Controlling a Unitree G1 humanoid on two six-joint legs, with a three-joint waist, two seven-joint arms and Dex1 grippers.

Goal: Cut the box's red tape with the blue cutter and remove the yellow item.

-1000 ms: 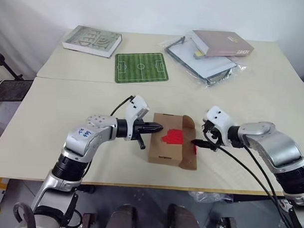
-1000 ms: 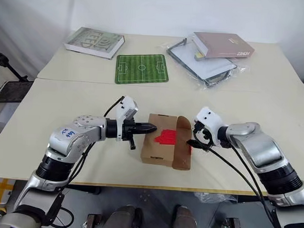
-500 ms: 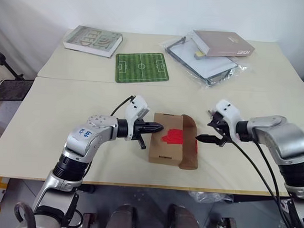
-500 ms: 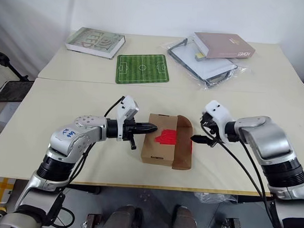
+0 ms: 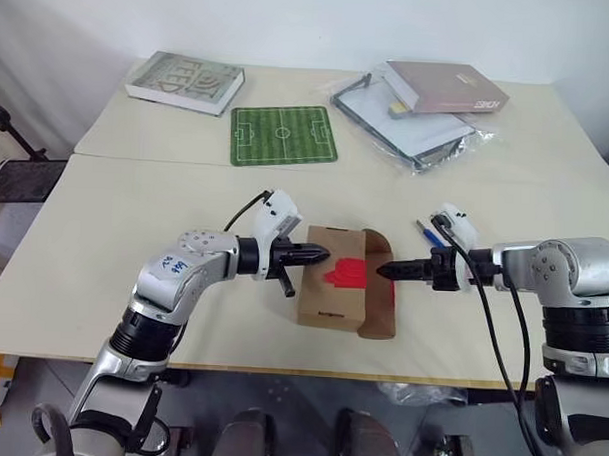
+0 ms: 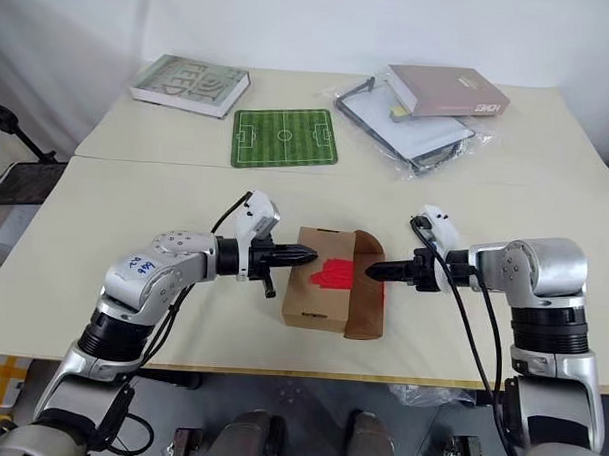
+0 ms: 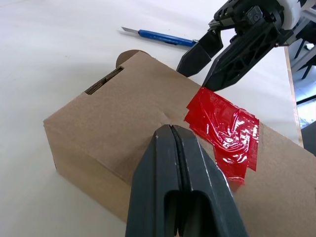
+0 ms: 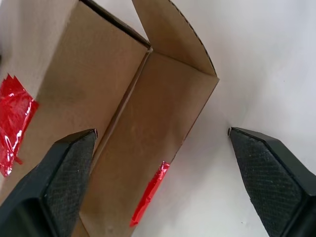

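Since the earlier frame the right pincer (image 5: 385, 272) has rolled over and now points level at the box's raised flap, uncovering the blue cutter (image 5: 430, 233) lying on the surface (image 5: 105, 211) behind it. The box (image 5: 332, 294) sits near the front edge of the surface, between the two arms, with its right-hand flap (image 5: 378, 291) standing open and a strip of red tape on that flap's inner face. The main patch of red tape (image 5: 348, 273), crumpled, is stuck on the box top. The right pincer's fingers are spread wide and empty, their tips just beside the open flap. The left pincer (image 5: 319, 255) has its fingers pressed together, holding nothing, tip over the box's left top edge. Further back lie a green football-pitch mat (image 5: 284, 135), a grey-green book (image 5: 185, 82) and a mauve book (image 5: 444, 87) resting on a clear plastic sleeve (image 5: 408, 127).
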